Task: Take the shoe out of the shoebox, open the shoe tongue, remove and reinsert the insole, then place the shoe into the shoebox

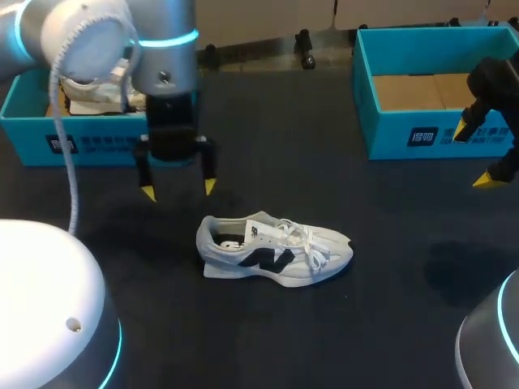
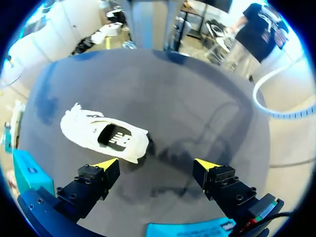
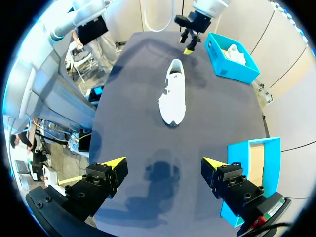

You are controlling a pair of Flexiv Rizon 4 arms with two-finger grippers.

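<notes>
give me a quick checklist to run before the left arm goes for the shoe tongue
1. Shoe out of its box: ok. The shoe sits on the table between the left shoebox and the right shoebox, touching neither.
2. Left gripper free: ok. Its fingers are open with nothing between them.
3. Left gripper lined up on the shoe: not ok. In the left wrist view the shoe lies ahead of one finger, not between the two.
4. Right gripper free: ok. It is open, holds nothing, and is by the right shoebox.
5. Tongue open: cannot tell. The laces and a white tag cover it.
</notes>
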